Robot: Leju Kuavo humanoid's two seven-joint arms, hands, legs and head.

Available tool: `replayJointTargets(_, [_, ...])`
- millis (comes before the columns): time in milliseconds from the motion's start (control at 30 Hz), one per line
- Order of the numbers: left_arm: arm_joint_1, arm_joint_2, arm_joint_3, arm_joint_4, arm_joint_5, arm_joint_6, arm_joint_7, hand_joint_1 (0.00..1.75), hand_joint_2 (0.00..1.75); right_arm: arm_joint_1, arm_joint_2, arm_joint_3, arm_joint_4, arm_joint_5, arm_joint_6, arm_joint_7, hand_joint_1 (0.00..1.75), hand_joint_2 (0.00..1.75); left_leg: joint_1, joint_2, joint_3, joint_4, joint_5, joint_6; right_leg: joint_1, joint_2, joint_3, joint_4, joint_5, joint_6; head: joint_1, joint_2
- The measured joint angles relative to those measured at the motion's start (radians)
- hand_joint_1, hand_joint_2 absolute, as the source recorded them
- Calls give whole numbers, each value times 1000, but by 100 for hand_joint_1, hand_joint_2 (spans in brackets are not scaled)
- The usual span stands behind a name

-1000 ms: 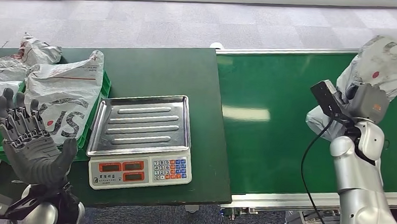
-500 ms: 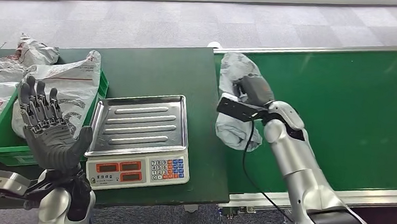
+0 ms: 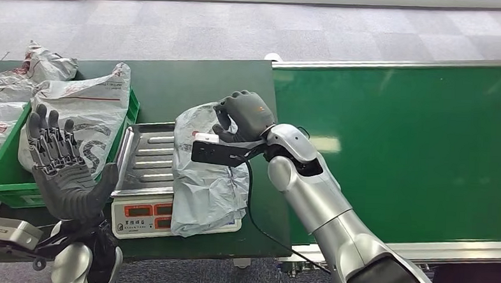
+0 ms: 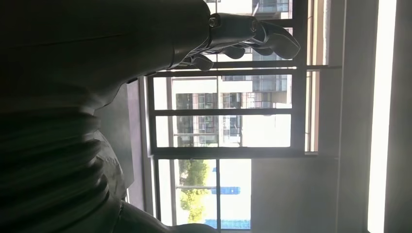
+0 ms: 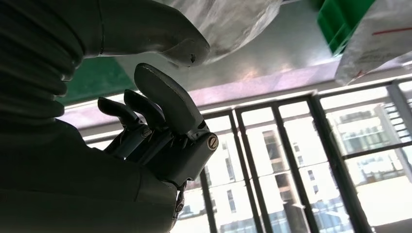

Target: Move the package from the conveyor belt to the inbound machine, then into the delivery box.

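- Package (image 3: 205,178), a crumpled grey plastic mailer, lies on the scale, let go by the right hand (image 3: 244,116); its upper end is by the curled fingers (image 3: 227,108) and the rest spreads out below them.
- Lower part of the package lies over the right side of the scale's steel tray (image 3: 146,159) and covers the right half of the keypad panel of the scale (image 3: 146,217), just below the fingers.
- In the right wrist view the thick thumb (image 5: 160,36) is in front of the package's shiny grey film (image 5: 228,19), with the darker fingers curled in beside it; the hand holds nothing.
- Right arm (image 3: 316,195) reaches in over the dark green desk (image 3: 193,88), and a black camera block (image 3: 215,151) sits at the wrist, just under the fingers, touching the package's film.
- Green conveyor belt (image 3: 414,142) lies on the far side of the right arm from the fingers, well apart from the package.
- Left hand (image 3: 65,172) is raised at the near left edge of the desk, palm open and fingers (image 3: 47,132) spread upright, holding nothing.
- Just beyond the left hand's fingers stands a green bin (image 3: 7,185) with grey-and-white printed mailers (image 3: 86,115) heaped in it; one mailer leans against the tray's left edge.
- In the left wrist view the left hand's fingers (image 4: 272,39) show dark against bright windows, apart and bare.
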Motion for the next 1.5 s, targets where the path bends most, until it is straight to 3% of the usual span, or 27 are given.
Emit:
replayJointTargets(233, [0,-19,0,-8,-29,-5,0,0,175,-50,56,96,72,116,-152,176,175,175,0,0,0,0,0,0,1,0,-1,0,0,0,0,0])
replayJointTargets(267, [0,-23,0,-10,-33,-7,0,0,175,-56,62,108,82,112,-153,182,147,175,0,0,0,0,0,0,1,0,-1,0,0,0,0,0])
replayJointTargets(367, [0,-31,1,-14,-39,-8,0,0,175,-70,76,136,107,95,-160,193,16,175,1,0,0,0,0,0,1,0,0,0,0,0,0,0])
replayJointTargets(400, [0,-34,2,-15,-42,-9,0,0,175,-74,79,147,115,80,-171,200,0,175,1,0,0,0,0,0,1,0,0,0,0,0,0,0])
replayJointTargets(500, [0,-49,17,-22,-55,-12,0,0,175,-91,85,201,138,53,-282,251,0,175,1,0,0,0,0,0,1,0,-1,0,0,0,0,0])
replayJointTargets(633, [9,-68,46,-37,-66,-12,0,0,175,-87,83,223,109,159,-570,366,0,175,0,-1,0,0,0,0,1,0,-1,0,0,0,0,0])
replayJointTargets(667, [13,-72,53,-40,-71,-12,1,0,175,-62,80,203,57,187,-629,364,0,175,0,-1,1,0,0,0,1,0,-1,0,0,0,0,0])
replayJointTargets(733, [17,-80,65,-44,-86,-14,7,0,175,26,75,115,-123,184,-695,264,0,175,0,-2,0,0,0,0,1,-1,-1,0,0,0,0,0])
replayJointTargets(900, [6,-87,72,-29,-162,-24,34,0,175,266,85,-191,-629,-126,-717,-85,0,175,-2,-11,-1,0,-1,1,1,-11,1,-2,-3,1,0,0])
replayJointTargets(1000, [-16,-87,72,6,-235,-17,48,0,175,393,88,-302,-875,-257,-718,-201,0,175,-3,-8,-1,1,-2,3,-1,-10,1,-2,-3,2,0,0])
replayJointTargets(1200, [-78,-61,26,127,-494,15,128,0,175,496,73,-380,-1132,-306,-714,-230,0,175,-3,-4,1,0,-3,4,-2,-6,1,-3,-3,3,0,0])
replayJointTargets(1500, [-156,36,-123,335,-809,-5,238,0,175,556,57,-391,-1182,-330,-711,-232,0,175,-2,-1,2,0,-2,3,-1,-3,1,-2,-2,2,0,0])
